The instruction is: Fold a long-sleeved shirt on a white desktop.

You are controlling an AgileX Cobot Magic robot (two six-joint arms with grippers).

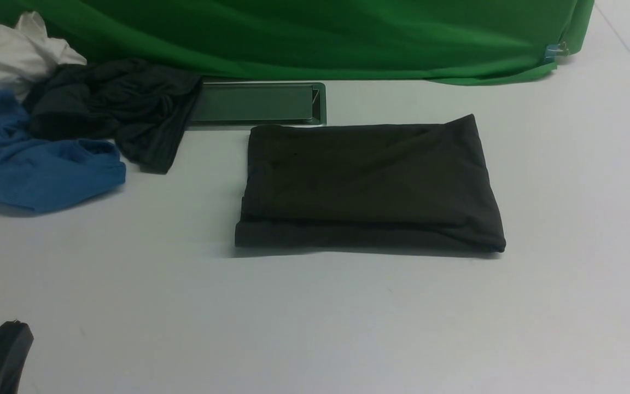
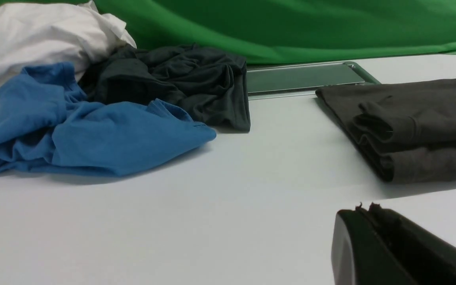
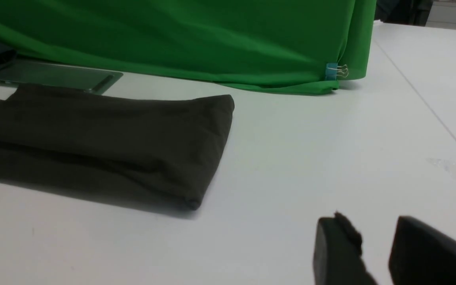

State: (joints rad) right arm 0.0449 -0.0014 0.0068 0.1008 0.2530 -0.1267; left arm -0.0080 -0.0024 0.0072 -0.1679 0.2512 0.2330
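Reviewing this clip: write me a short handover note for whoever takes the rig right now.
Left gripper: jaws shut, empty, well above the white desktop, short of the shirt.
Right gripper: jaws parted, empty, clear of the shirt, out of the front view.
Long-sleeved shirt: folded into a compact rectangle at mid-table, layers stacked, nothing touching it.
Pile of other garments lies at the far left, apart from it.
Done: the folding looks complete.
Left: probably only pulling both arms back; the near edge is slightly uneven, tidy it if wanted.
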